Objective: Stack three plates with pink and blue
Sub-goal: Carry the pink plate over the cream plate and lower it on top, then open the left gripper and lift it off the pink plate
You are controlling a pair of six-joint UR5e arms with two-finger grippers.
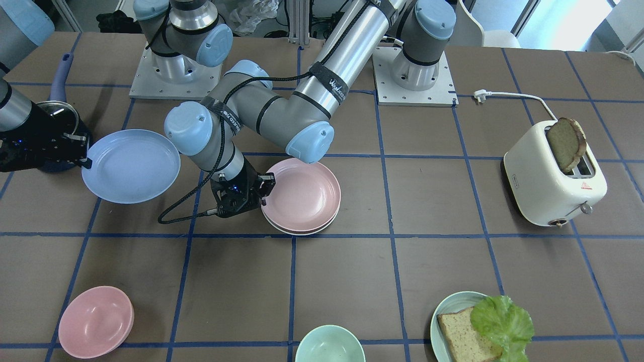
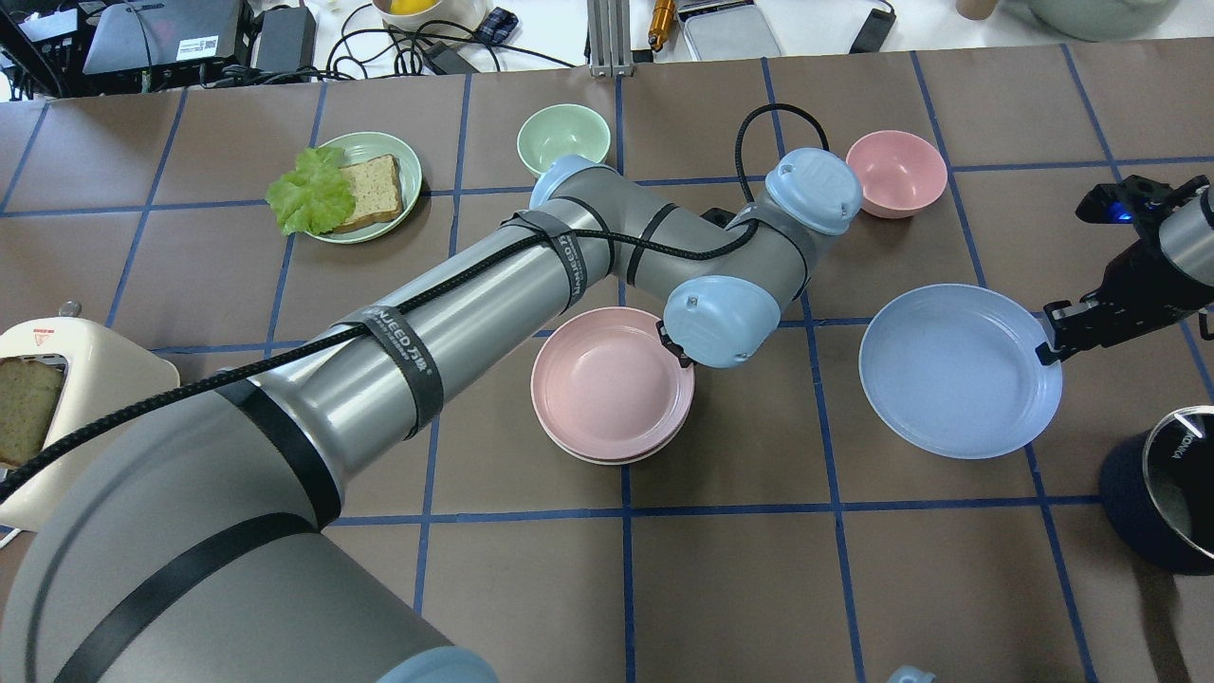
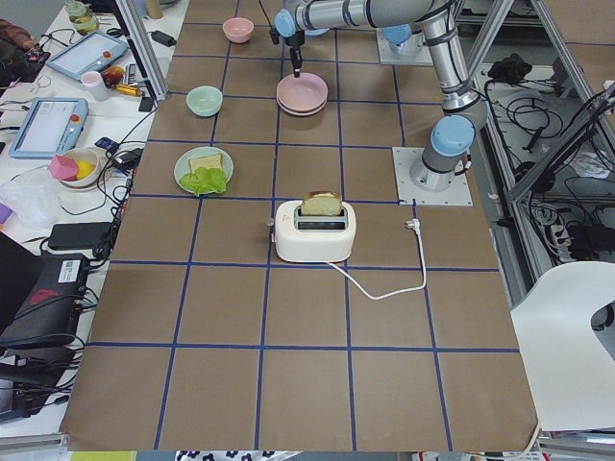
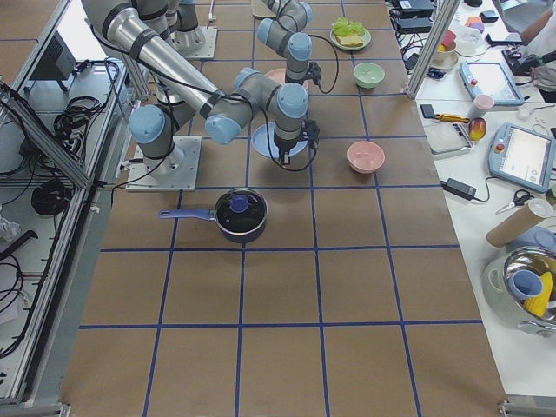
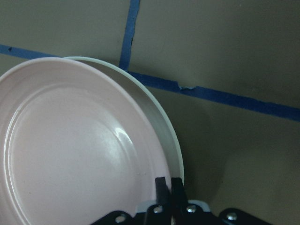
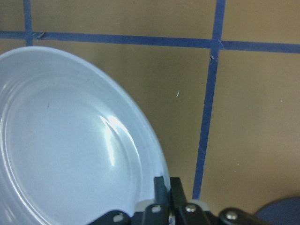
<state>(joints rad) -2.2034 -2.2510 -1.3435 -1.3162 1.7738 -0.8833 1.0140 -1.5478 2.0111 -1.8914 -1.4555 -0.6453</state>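
Pink plate is held just above cream-white plate at frame centre; we see left gripper jaws pinching its left rim. Blue plate is mid-left, apart from them, right gripper jaws pinching its left edge.

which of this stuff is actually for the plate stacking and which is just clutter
For the job: pink plate, cream-white plate under it, blue plate, left gripper, right gripper.
Just lying about: toaster, pink bowl, green bowl, teal plate with bread and lettuce, saucepan.
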